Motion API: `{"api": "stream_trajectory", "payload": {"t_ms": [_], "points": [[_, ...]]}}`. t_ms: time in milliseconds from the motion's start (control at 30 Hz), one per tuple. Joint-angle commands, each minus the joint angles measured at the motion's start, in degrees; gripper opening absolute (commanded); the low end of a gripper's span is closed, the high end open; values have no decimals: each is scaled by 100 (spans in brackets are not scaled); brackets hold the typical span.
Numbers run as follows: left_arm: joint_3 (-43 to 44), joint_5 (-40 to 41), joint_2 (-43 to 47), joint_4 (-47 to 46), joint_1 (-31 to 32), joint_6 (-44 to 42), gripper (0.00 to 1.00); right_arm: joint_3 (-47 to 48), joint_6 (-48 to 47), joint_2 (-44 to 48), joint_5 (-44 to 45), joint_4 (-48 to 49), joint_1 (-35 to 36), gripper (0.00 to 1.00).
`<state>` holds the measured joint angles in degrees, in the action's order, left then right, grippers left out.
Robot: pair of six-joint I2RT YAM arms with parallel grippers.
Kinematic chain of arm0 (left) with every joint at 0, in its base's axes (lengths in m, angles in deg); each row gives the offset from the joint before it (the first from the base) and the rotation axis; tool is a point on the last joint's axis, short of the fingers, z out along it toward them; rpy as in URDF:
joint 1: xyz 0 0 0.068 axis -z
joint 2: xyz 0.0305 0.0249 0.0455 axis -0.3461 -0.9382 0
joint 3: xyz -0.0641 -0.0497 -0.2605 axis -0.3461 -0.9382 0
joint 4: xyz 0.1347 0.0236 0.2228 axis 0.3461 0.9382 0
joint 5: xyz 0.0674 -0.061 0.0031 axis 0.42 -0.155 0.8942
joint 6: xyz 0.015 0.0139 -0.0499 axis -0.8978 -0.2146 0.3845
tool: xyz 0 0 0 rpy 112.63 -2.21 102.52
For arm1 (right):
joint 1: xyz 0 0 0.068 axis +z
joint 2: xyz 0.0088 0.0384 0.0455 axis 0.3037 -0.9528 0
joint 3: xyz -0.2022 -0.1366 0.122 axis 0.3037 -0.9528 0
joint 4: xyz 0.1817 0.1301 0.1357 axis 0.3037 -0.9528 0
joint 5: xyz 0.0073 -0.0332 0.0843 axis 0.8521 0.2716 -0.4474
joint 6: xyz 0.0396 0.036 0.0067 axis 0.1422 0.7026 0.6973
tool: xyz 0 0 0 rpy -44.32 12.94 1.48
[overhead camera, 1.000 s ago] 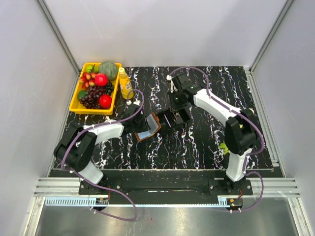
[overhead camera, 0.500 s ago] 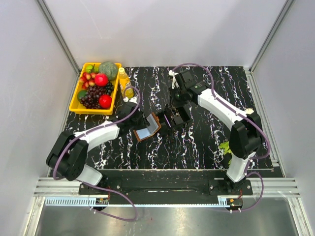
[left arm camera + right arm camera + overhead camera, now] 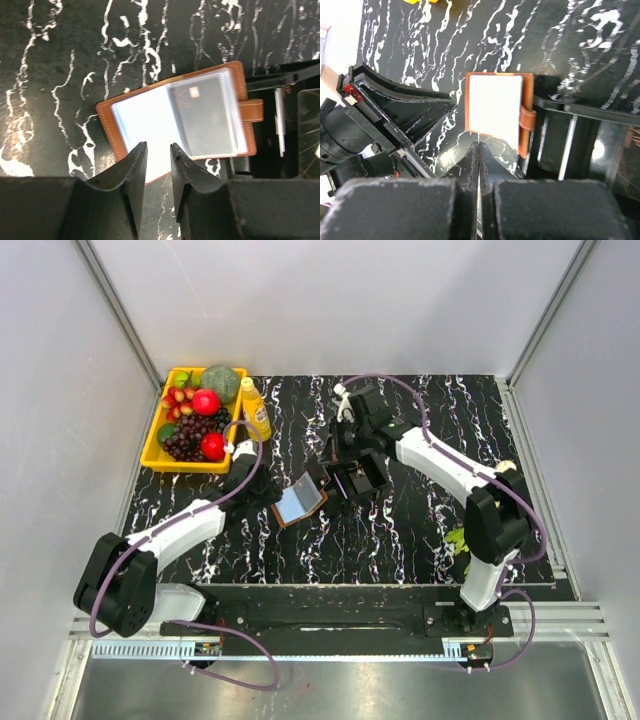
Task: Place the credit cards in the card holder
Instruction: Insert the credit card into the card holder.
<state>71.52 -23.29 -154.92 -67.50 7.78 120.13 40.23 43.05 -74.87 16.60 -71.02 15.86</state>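
Left wrist view: brown leather holder (image 3: 175, 115) lies open, sleeves shiny. Left gripper (image 3: 157, 146) slightly spread; right gripper (image 3: 478, 145) pressed together.

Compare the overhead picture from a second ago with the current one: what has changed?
The left arm bent more, its elbow swinging out left, and the left gripper drew slightly left of the card holder, jaws apart and empty. The right gripper, shut, shifted slightly far-left. The card holder stayed open beside the black box; fruit tray and bottle unmoved.
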Motion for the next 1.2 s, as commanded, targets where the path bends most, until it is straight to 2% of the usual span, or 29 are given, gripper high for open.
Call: {"api": "stream_trajectory", "payload": {"t_ms": [0,300,833,1167], "points": [[-156,137,116,16,-87,43,29,-58,443,-377,-471,757,267,0],[-332,-30,2,-124,-87,87,28,-41,514,-1037,-595,1119,311,0],[-183,-285,-508,-309,-87,140,27,-480,-321,-1741,-446,1786,320,0],[-384,-136,-728,-336,-87,236,26,-928,162,-1758,-86,2533,320,0]]}}
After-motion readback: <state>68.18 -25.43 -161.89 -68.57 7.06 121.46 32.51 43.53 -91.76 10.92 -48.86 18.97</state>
